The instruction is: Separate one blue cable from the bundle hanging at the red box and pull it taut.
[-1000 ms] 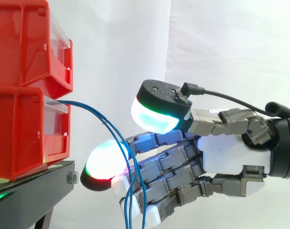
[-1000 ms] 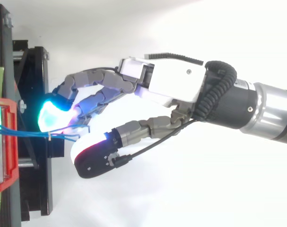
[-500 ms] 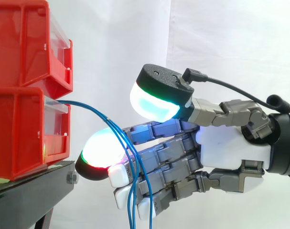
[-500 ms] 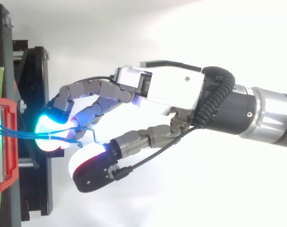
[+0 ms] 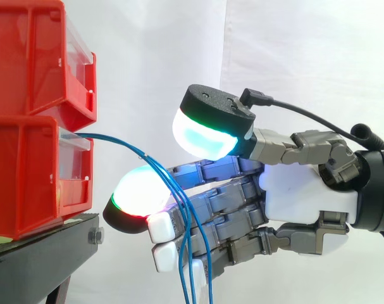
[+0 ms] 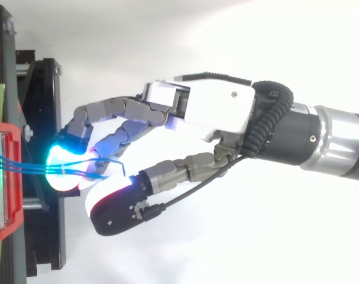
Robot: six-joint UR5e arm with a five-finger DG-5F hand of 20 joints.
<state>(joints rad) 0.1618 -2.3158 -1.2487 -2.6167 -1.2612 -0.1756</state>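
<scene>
Blue cables (image 5: 119, 142) from red box (image 5: 33, 171), draped across fingers of spread robot hand (image 5: 305, 196), thumb raised clear

Brightly, evenly lit, with hardly a hard shadow. White curtain (image 5: 305, 50) near blown out, faint grey folds. Glare from glowing pads (image 5: 140, 190) of the hand (image 5: 305, 196), cyan spilling onto the black stand (image 6: 43, 236) seen from above.

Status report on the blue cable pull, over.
Hand open, fingers at the blue cables. Bundle hangs slack from red bin, none taut. No obstruction seen.
</scene>
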